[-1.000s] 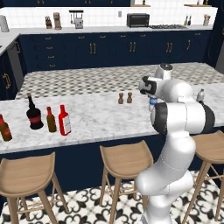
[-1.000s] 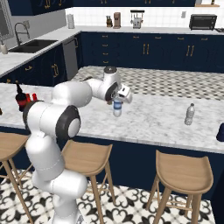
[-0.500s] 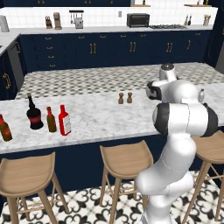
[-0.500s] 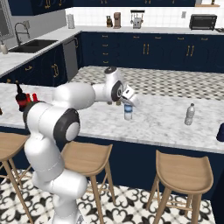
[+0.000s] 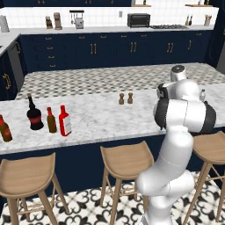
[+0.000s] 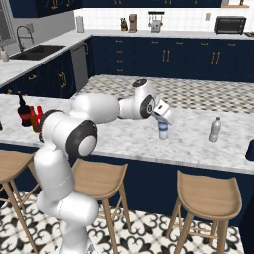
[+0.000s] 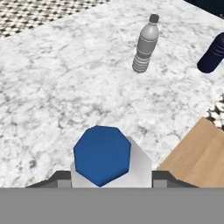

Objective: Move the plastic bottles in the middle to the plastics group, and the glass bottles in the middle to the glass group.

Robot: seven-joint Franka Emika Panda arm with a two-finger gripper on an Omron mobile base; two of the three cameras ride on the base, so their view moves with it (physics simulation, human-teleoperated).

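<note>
My gripper (image 6: 162,118) is shut on the small clear water bottle (image 6: 162,130), which hangs upright close over the marble counter (image 6: 124,141). In the hand view the bottle's blue top (image 7: 102,155) sits between my fingers (image 7: 162,177). The plain greyish plastic bottle (image 6: 215,130) (image 7: 145,43) stands upright to the right, apart from it. At the far left stand the black long-necked bottle (image 5: 33,114), the slim brown bottle (image 5: 51,121), the flat red bottle (image 5: 65,121) and the stouter brown bottle (image 5: 4,128).
Two tiny brown shakers (image 5: 125,98) stand mid-counter. A dark blue bottle (image 7: 213,54) stands near the counter's right end beyond the grey one. Wooden stools (image 6: 206,193) line the near edge below the counter.
My arm has swung to the right along the counter, carrying the water bottle closer to the plain greyish bottle. The bottles at the left have not moved.
</note>
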